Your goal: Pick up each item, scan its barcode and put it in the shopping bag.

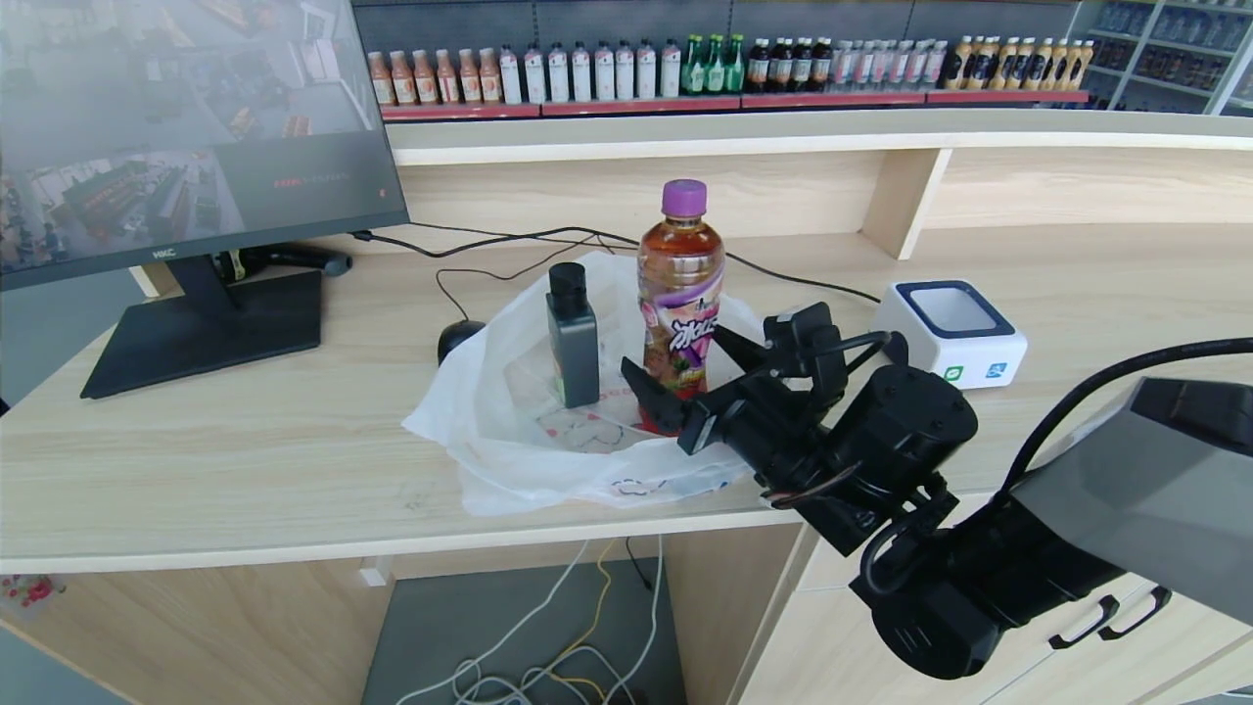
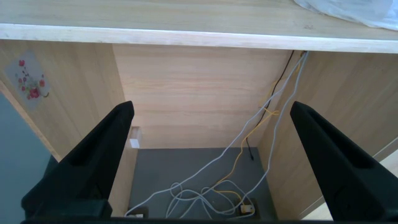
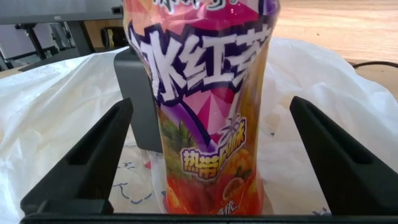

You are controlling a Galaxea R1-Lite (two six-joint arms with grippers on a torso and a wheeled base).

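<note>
A tea bottle (image 1: 681, 284) with a purple cap stands upright on the spread white shopping bag (image 1: 509, 431), and a dark grey bottle (image 1: 573, 338) stands beside it on the left. My right gripper (image 1: 685, 362) is open, one finger on each side of the tea bottle's lower half, with gaps visible. In the right wrist view the tea bottle (image 3: 205, 93) stands between the fingers of the right gripper (image 3: 211, 107), with the grey bottle (image 3: 140, 124) and bag (image 3: 56, 99) behind. My left gripper (image 2: 211, 109) hangs open and holds nothing, facing the space under the counter.
A white barcode scanner (image 1: 950, 333) sits on the counter right of the bag. A monitor (image 1: 186, 117) stands at the back left, with a black mouse (image 1: 458, 338) and cables near the bag. Loose cables (image 2: 211, 186) lie on the floor under the counter.
</note>
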